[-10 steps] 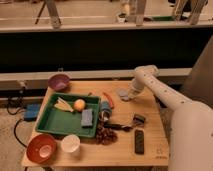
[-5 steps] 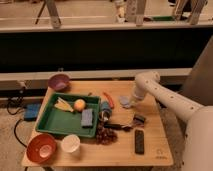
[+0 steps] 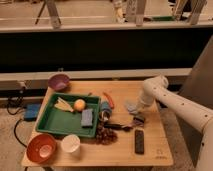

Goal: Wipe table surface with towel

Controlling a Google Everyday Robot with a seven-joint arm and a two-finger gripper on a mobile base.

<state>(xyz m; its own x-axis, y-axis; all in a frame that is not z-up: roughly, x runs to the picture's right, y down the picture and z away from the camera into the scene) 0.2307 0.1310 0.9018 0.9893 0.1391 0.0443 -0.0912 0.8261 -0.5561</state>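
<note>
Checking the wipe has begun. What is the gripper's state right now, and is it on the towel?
Gripper: shut, down at the towel on the table surface, right of the green tray; a grip on it cannot be told.

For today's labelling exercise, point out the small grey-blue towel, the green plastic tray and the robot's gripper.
Small grey-blue towel (image 3: 131, 106), camera view: its exposed left part.
Green plastic tray (image 3: 56, 122), camera view: bare floor near the front.
Gripper (image 3: 138, 105), camera view: the arm's tip, down on the towel.

No text reads anywhere; the gripper (image 3: 134, 109) (jaws closed) sits on the towel (image 3: 131, 106) near the table's (image 3: 150, 150) right edge.
</note>
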